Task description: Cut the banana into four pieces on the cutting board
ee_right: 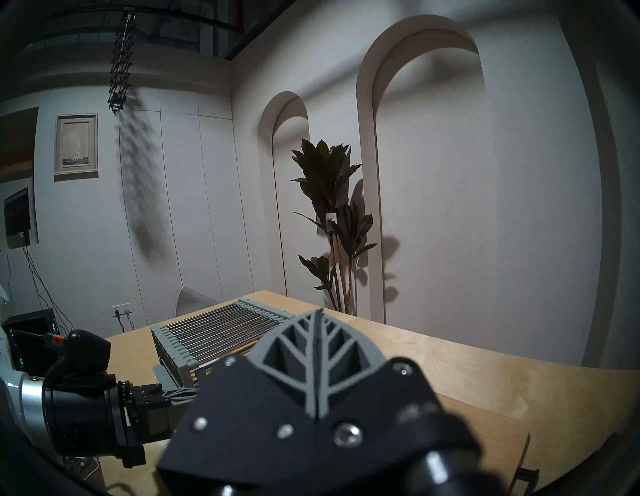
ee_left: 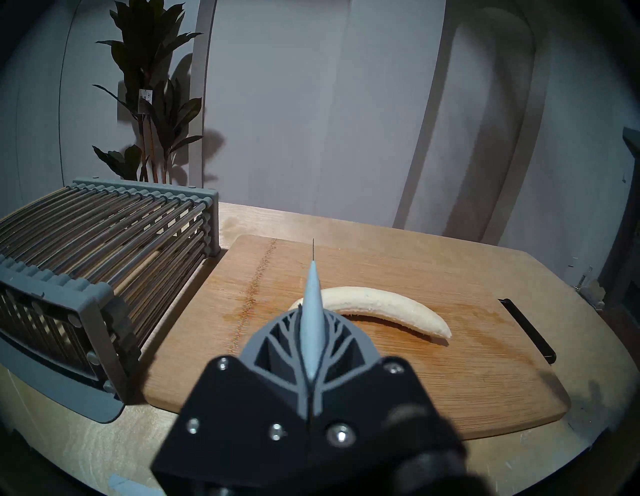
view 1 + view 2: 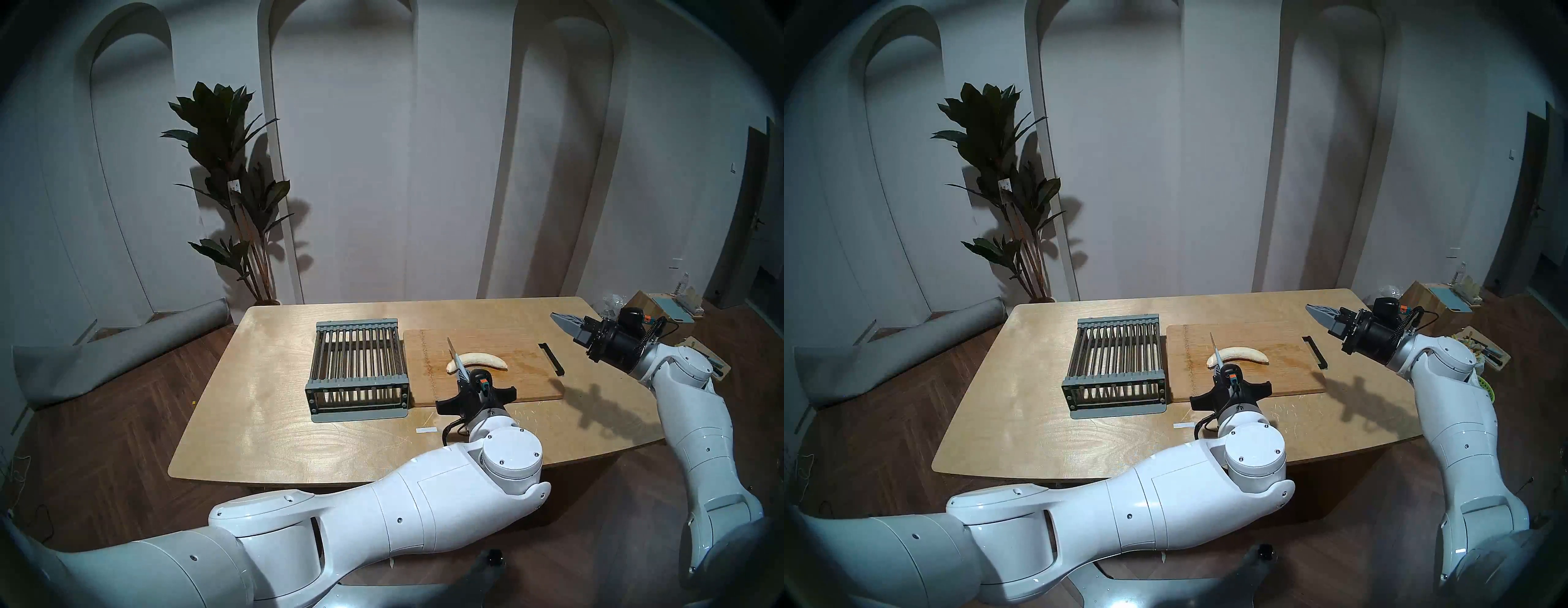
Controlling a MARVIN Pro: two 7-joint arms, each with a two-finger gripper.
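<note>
Nearest the robot, the left gripper reaches over the front edge of the pale plywood table, its grey ribbed fingers clenched on the light-blue handle of a thin-bladed knife. The blade points forward, away from the robot, edge-on in the left wrist view, and stands above the left end of the peeled, cream-white curved banana. Whether the edge already touches the fruit cannot be told; no notch shows.

The banana lies whole near the middle of the large rectangular light-brown wooden cutting board, its ends curving toward the robot, with no cut visible along it. By that, none of the three cuts needed for four pieces has been made, and the work seems to be at the lining-up of the first one.

Just left of the board stands a grey metal slatted rack, close beside the board's edge. Farther right, the right gripper hangs in the air off the board's handle end, well apart from the banana, its fingers pressed together on nothing.
</note>
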